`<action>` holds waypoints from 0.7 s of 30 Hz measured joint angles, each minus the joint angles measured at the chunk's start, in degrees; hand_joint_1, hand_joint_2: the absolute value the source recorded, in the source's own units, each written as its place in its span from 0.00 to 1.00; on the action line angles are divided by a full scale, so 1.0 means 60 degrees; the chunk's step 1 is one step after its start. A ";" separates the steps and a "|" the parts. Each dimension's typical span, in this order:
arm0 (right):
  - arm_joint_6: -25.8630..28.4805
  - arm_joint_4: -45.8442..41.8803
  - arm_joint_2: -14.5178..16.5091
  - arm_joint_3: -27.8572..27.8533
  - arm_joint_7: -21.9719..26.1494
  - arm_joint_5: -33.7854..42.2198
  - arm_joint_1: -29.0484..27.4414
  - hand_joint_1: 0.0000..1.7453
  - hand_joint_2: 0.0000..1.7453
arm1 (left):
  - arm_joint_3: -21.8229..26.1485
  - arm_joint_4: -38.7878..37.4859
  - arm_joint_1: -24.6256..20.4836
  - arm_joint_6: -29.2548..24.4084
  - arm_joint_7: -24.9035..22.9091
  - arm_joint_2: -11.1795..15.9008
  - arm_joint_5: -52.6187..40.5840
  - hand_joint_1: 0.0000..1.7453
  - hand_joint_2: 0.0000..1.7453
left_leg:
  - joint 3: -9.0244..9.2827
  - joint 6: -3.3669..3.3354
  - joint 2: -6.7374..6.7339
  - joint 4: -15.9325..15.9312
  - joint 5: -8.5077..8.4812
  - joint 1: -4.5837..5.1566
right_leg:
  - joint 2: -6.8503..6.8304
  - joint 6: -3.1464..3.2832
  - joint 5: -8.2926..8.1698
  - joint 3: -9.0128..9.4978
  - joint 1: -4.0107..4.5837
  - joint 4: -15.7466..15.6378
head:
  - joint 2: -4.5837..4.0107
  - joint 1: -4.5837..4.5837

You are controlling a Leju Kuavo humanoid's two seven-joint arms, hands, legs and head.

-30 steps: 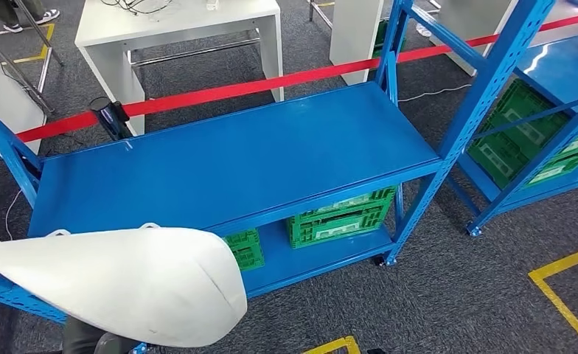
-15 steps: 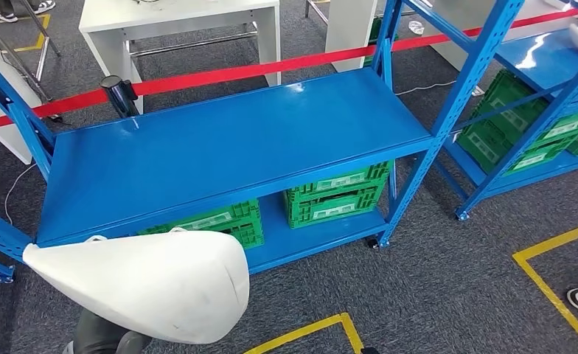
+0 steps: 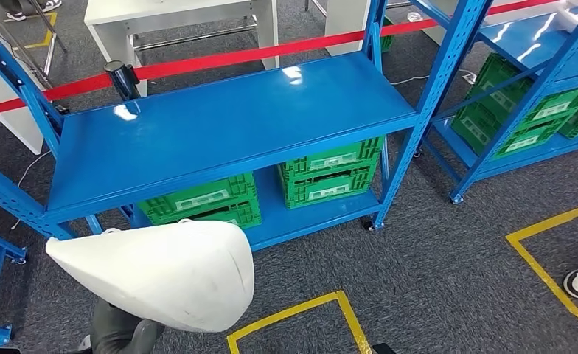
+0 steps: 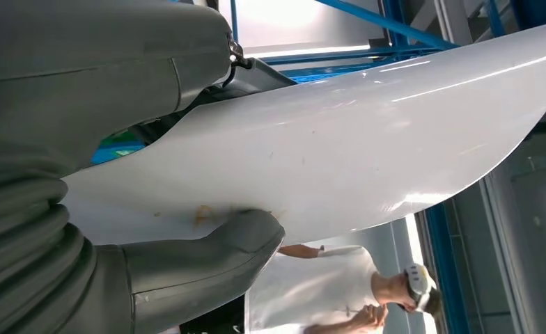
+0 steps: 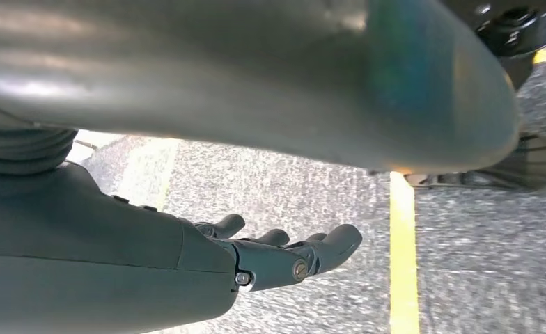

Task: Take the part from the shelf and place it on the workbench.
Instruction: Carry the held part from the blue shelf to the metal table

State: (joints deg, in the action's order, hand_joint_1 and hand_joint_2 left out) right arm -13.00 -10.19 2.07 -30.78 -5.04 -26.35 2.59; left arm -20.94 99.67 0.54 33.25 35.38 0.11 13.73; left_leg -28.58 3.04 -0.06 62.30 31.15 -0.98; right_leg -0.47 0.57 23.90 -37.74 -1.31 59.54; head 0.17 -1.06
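White and smooth, the part (image 3: 161, 276) sits low in the head view at about 7 o'clock, carried in front of the blue shelf (image 3: 227, 125), off its top board and not yet on any desk. In the left wrist view the left hand (image 4: 152, 209) grips the part (image 4: 340, 139): the thick thumb presses on its glossy face while the fingers (image 4: 249, 73) reach over the far edge.

The risk, as I judge it, is slip. The shell is slick and curved, wide compared with the hand, and held near one end, so a jolt in walking could make it swing or slide out. Its long tip could also catch a shelf post at 9 o'clock.

The left wrist view alone reveals the actual hold, and a person behind the part; from the head the hand is mostly hidden under the shell. The right wrist view has the right hand (image 5: 284, 254) hanging over grey carpet, fingers loosely spread, holding nothing.
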 joint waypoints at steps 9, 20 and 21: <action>-0.0108 -0.0004 -0.0303 -0.0080 -0.0281 0.0103 -0.0142 0.00 0.00 | -0.0017 -0.0293 -0.0125 -0.0055 0.0132 -0.0250 -0.0065 1.00 1.00 | -0.0297 -0.0699 -0.0086 -0.0828 -0.0462 0.0139 | 0.0062 -0.0353 0.1651 -0.0595 -0.0017 0.2008 | 0.0000 -0.0039; -0.0097 0.0000 -0.0300 -0.0257 0.0157 0.0212 -0.0095 0.00 0.00 | -0.0028 -0.0548 -0.0280 -0.0070 -0.0073 -0.0313 -0.0104 1.00 1.00 | -0.1376 -0.0282 -0.0101 -0.0329 -0.1061 0.0224 | 0.0051 0.0110 0.1151 0.1321 0.0102 -0.0062 | 0.0000 -0.0046; -0.0096 0.0002 -0.0274 -0.0258 0.0230 0.0174 -0.0088 0.00 0.00 | -0.0028 -0.0532 -0.0268 -0.0070 -0.0107 -0.0292 -0.0098 1.00 1.00 | -0.1477 -0.0214 -0.0074 -0.0097 -0.0747 0.0210 | 0.0025 0.0182 0.1038 0.1217 0.0084 -0.0083 | 0.0000 -0.0053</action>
State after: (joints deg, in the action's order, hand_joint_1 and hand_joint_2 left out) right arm -13.58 -10.17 0.43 -32.33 -3.67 -25.31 2.06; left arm -21.11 96.48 -1.07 32.83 34.74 -1.64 13.14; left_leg -37.44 1.76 -0.51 61.72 26.66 0.28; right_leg -0.32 1.66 30.13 -30.44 -0.81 59.05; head 0.17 -1.38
